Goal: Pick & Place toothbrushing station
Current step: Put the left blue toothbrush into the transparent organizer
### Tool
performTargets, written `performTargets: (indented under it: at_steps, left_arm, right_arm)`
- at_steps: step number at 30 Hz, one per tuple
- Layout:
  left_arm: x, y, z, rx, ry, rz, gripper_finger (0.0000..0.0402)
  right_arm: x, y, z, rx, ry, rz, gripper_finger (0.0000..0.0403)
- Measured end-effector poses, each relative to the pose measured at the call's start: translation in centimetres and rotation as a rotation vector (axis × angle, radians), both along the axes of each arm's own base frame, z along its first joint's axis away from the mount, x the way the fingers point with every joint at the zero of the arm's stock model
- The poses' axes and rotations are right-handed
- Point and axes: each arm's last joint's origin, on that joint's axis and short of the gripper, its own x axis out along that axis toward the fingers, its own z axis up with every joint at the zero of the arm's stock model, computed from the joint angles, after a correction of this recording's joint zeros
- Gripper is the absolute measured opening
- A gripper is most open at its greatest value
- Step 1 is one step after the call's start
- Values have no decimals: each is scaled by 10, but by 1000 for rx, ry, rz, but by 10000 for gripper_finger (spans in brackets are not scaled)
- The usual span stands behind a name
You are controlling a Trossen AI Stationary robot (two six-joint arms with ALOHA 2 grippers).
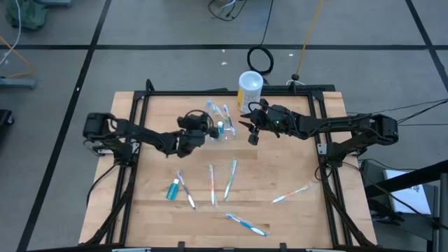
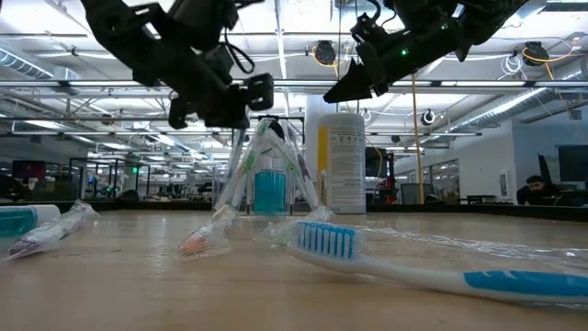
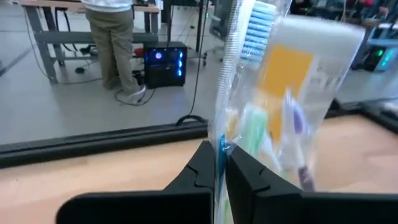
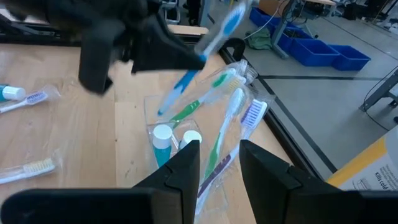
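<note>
A small clear cup [image 1: 222, 130] stands on the wooden table and holds several toothbrushes and two teal tubes [image 4: 163, 138]. It also shows in the low view [image 2: 271, 184]. My left gripper [image 1: 210, 131] is just left of the cup, shut on a blue toothbrush [image 4: 205, 46] in a clear wrapper. My right gripper [image 1: 252, 133] hovers open and empty just right of the cup, and its fingers [image 4: 186, 163] point mostly left, tilted a little down. A white canister [image 1: 250, 87] with a yellow label stands behind the cup. My left gripper pinches the wrapped blue toothbrush between its two fingers at the middle of its handle [image 3: 221, 127]. The fingers come from the table's left and lie across the handle. The brush slants with its blue-bristled head [image 4: 233, 15] up and its lower end [image 4: 163, 111] down at the cup.
Several wrapped toothbrushes lie loose on the near half of the table [image 1: 212, 183] [image 1: 229, 178] [image 1: 290, 194] [image 1: 246, 224], with a teal tube [image 1: 171, 189] at the left. A black frame [image 1: 322, 140] edges the table. A person stands in the room beyond [image 3: 112, 37].
</note>
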Motion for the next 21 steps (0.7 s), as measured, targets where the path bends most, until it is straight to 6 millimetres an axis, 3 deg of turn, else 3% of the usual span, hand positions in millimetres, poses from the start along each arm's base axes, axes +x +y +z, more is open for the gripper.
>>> performTargets:
  at_steps: [7,21]
  left_arm:
    - [6,0,-30,-47,25,13,51]
    - [6,-1,-33,-53,136,-73,102]
  right_arm:
    - [0,0,0,0,1,0,105]
    - [-1,0,-1,4,16,-1,105]
